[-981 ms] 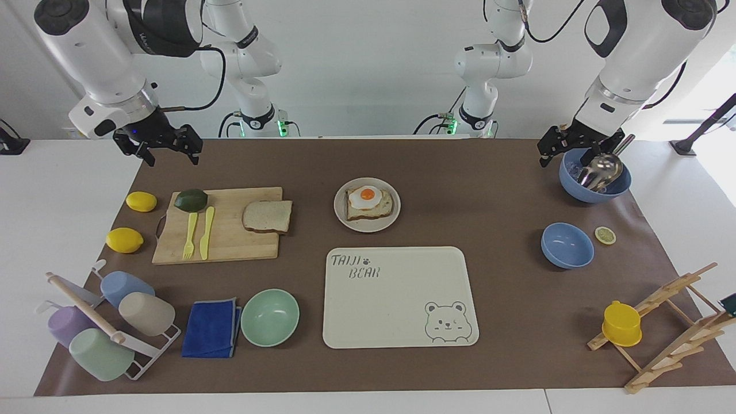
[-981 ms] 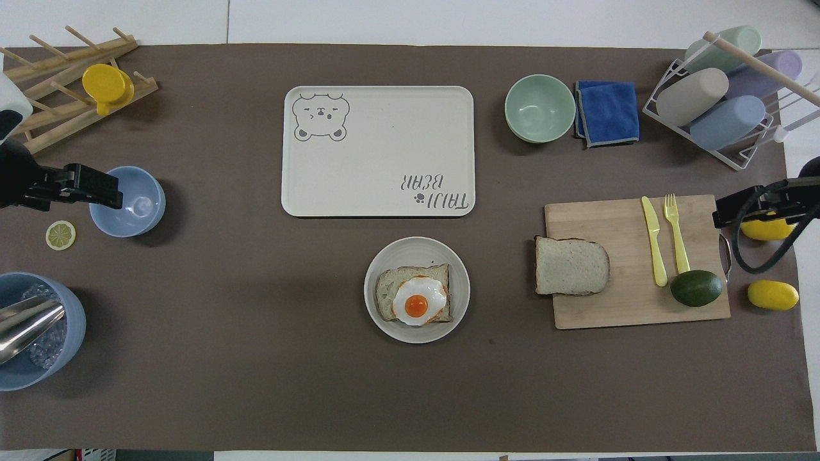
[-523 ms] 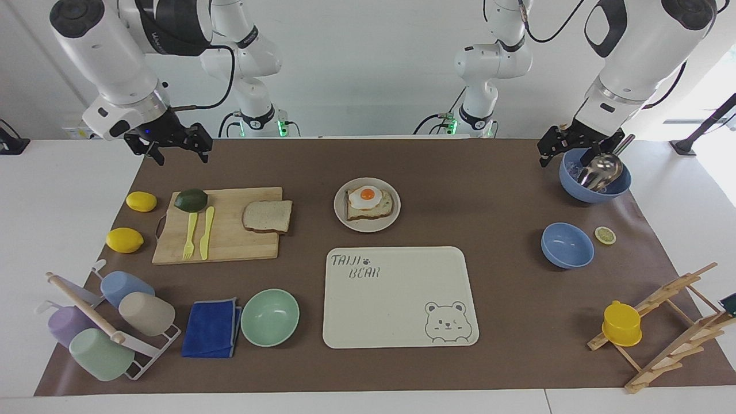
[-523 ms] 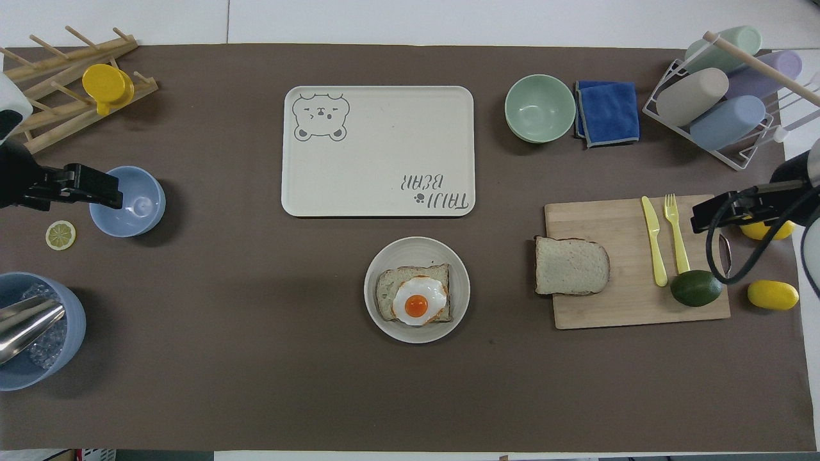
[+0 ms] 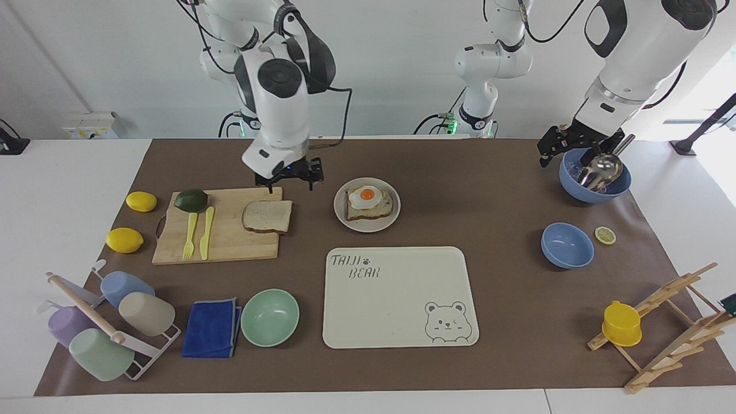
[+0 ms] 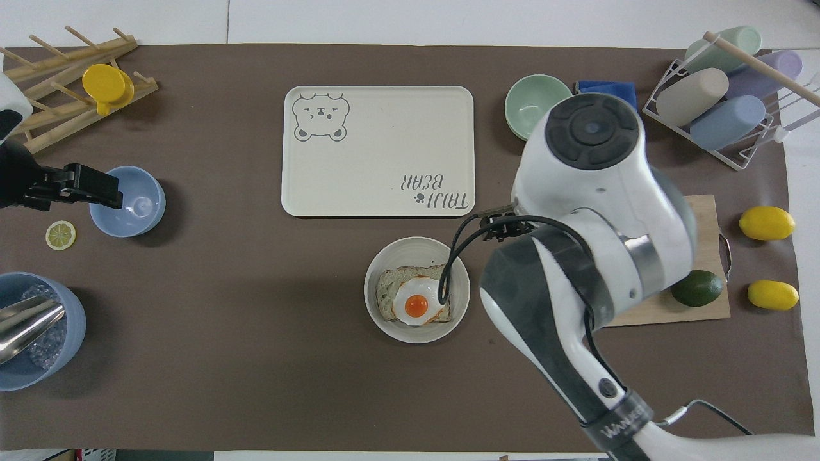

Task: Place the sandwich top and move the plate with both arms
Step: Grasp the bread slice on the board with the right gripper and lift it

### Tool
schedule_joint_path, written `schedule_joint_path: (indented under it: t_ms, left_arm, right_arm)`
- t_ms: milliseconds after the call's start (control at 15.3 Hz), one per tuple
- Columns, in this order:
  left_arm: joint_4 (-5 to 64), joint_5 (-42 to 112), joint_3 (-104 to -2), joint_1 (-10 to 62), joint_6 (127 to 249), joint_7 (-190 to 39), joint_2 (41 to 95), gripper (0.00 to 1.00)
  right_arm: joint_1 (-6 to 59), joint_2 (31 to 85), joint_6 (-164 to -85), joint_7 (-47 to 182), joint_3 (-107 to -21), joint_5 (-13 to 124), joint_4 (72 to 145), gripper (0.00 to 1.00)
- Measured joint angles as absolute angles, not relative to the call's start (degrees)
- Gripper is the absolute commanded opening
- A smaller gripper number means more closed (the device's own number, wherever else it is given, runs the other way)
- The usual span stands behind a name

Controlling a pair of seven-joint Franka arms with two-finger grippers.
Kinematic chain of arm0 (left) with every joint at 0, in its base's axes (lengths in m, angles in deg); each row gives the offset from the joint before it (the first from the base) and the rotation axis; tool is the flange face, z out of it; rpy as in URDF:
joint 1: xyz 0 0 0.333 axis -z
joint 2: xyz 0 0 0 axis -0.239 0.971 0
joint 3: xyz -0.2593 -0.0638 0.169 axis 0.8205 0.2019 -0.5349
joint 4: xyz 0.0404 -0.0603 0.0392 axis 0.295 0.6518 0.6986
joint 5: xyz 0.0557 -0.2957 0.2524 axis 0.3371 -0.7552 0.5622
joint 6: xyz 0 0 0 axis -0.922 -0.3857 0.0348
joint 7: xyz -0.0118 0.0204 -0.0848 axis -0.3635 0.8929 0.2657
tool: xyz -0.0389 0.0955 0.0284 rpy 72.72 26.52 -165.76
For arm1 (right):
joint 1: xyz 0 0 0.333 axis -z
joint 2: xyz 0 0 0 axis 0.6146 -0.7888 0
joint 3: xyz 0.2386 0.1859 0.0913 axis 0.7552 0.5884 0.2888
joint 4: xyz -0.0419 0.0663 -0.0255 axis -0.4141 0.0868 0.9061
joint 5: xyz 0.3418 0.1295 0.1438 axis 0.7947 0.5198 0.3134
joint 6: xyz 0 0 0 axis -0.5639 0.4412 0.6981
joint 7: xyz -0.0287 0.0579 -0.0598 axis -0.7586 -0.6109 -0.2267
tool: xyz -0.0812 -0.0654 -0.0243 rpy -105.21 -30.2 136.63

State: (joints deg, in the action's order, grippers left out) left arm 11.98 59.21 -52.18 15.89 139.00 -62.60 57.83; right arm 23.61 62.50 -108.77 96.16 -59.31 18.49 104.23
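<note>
The sandwich top (image 5: 267, 216), a plain brown bread slice, lies on the end of the cutting board (image 5: 230, 244) closest to the plate. My right arm hides it in the overhead view. The beige plate (image 5: 345, 221) (image 6: 384, 320) at mid-table holds a toast slice with a fried egg (image 5: 367, 196) (image 6: 416, 304). My right gripper (image 5: 286, 181) hangs open and empty high above the table, on the tray's side of the bread slice, apart from it. At its own end of the table, my left gripper (image 5: 566, 150) (image 6: 106, 192) waits open and empty high up near the small blue bowl.
The board also carries an avocado (image 5: 191, 200), a yellow fork and a knife (image 5: 206, 233). Two lemons (image 5: 141, 201) lie beside it. The cream bear tray (image 5: 397, 299) sits farther out than the plate, with a mint bowl (image 5: 269, 317), blue cloth and cup rack (image 5: 103, 328) alongside. A small blue bowl (image 5: 567, 245) and wooden rack (image 5: 667, 322) stand at the left arm's end.
My right arm has swung in from its end of the table toward the middle and now hangs by the bread slice. The left arm has not moved.
</note>
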Motion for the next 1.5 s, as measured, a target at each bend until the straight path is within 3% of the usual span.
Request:
schedule_joint_path:
  t_ms: [131,458,850,981,1374,1505]
  left_arm:
    - [11.98,59.21,-52.18,15.89,139.00,-62.60,57.84,1.00]
    - [11.98,59.21,-52.18,15.89,139.00,-62.60,57.84,1.00]
    - [11.98,59.21,-52.18,15.89,139.00,-62.60,57.84,1.00]
    - [11.98,59.21,-52.18,15.89,139.00,-62.60,57.83,1.00]
    - [11.98,59.21,-52.18,15.89,139.00,-62.60,57.84,1.00]
    - [11.98,59.21,-52.18,15.89,139.00,-62.60,57.83,1.00]
  right_arm:
    - [21.68,60.29,-112.51,99.44,-59.32,15.13,107.43,1.00]
    - [20.67,55.65,-113.29,104.31,-59.40,1.87,112.51,1.00]
    - [21.05,55.26,-113.43,106.13,-59.76,-2.44,116.50,1.00]
    - [21.40,55.26,-113.56,106.13,-59.86,-2.98,117.25,0.92]
    - [21.74,55.33,-114.90,106.24,-59.86,-3.10,119.38,0.83]
    - [21.74,55.39,-114.99,106.24,-59.86,-3.10,119.56,0.61]
